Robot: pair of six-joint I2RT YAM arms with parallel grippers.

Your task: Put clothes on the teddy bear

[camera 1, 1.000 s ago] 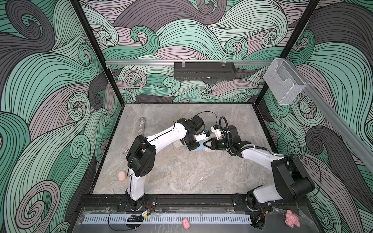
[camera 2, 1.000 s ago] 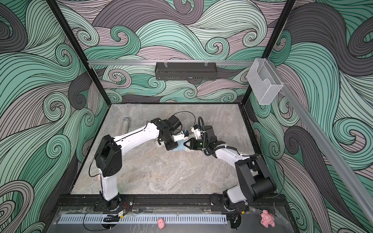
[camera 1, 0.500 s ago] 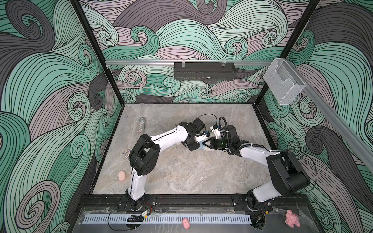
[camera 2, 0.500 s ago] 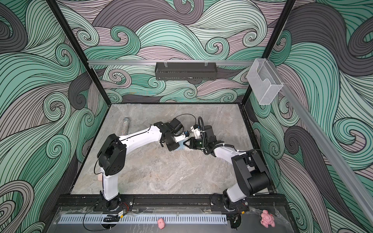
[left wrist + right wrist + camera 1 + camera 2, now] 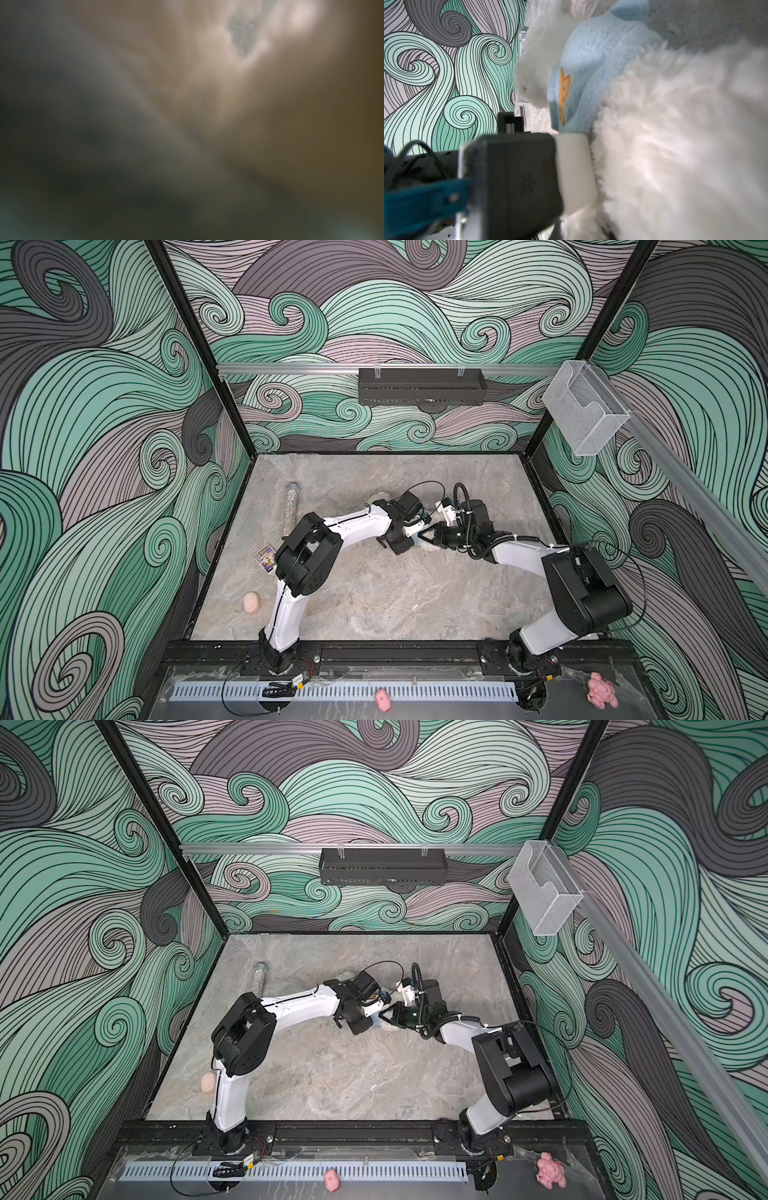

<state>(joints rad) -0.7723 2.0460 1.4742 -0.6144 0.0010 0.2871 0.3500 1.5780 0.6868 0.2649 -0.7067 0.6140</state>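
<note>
The teddy bear [image 5: 675, 145] lies in the middle of the table [image 5: 374, 597], squeezed between both arms. It has a light blue sweater [image 5: 596, 62] on. The right hand [image 5: 431, 537] is closed tight, deep in white fur. The left hand [image 5: 417, 531] touches the bear, but I cannot tell how open it is.

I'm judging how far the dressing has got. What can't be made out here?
Teddy bear, both top views: mostly hidden beneath left arm and right arm.
Left wrist view: all blur; nothing identifiable.
Right wrist view: blue sweater cut off by the frame edge; nearest fur blurred.
</note>
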